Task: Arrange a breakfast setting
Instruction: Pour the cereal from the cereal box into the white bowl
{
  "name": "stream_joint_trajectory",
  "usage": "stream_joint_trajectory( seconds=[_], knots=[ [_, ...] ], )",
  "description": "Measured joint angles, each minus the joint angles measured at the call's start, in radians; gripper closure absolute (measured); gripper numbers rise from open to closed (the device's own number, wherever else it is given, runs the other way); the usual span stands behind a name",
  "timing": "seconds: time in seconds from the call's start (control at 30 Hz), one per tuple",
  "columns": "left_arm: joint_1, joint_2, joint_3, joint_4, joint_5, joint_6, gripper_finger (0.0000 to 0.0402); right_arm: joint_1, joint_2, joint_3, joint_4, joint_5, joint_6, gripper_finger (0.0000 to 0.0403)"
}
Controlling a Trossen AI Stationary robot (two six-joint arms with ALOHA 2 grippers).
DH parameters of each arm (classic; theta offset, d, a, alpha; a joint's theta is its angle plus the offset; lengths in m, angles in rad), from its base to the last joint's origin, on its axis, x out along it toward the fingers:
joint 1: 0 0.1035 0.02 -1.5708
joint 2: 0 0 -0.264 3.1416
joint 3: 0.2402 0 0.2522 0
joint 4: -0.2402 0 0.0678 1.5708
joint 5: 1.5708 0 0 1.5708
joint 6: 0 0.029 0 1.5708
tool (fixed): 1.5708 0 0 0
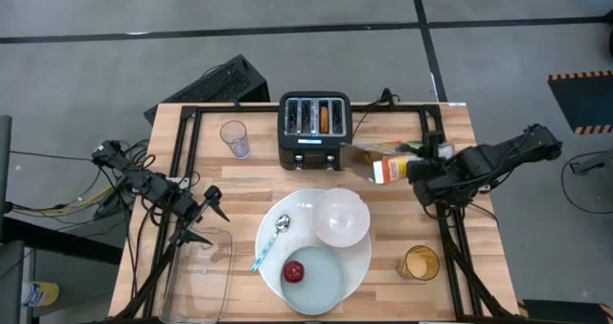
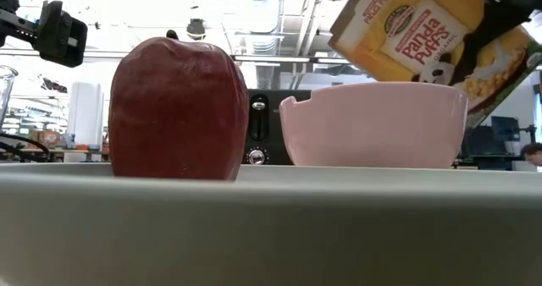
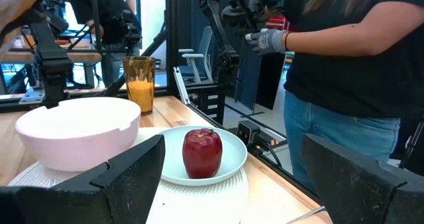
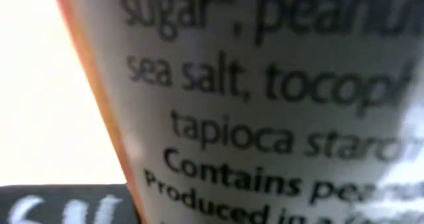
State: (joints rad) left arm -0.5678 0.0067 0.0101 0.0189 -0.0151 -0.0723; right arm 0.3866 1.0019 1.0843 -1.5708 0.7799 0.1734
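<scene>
The right hand (image 1: 421, 175) is clamped on a tilted cereal box (image 2: 432, 41) reading "Panda Puffs", at two o'clock above the bowl (image 1: 341, 216). The left hand (image 1: 206, 214) waits at nine o'clock, fingers apart. The apple (image 1: 294, 271) sits on the small plate (image 1: 321, 281).

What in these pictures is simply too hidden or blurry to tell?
- Bowl contents: in the low view its wall hides the inside; from above it looks pale and too small to tell.
- Right gripper: in the right wrist view the cereal box fills most of the picture and hides most of its fingers.
- Bagel: only its top edge shows in the toaster slot.
- Spoon: hidden in the low view behind the plate's rim.
</scene>
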Motion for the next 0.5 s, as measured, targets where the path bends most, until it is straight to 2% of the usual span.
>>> stream_joint_trajectory(
  seconds=[0.5],
  knots=[
    [0.000,0.000,0.000,0.000,0.000,0.000,0.0062,0.000,0.008,0.066,-0.001,0.003,-0.407,0.0228]
  ],
)
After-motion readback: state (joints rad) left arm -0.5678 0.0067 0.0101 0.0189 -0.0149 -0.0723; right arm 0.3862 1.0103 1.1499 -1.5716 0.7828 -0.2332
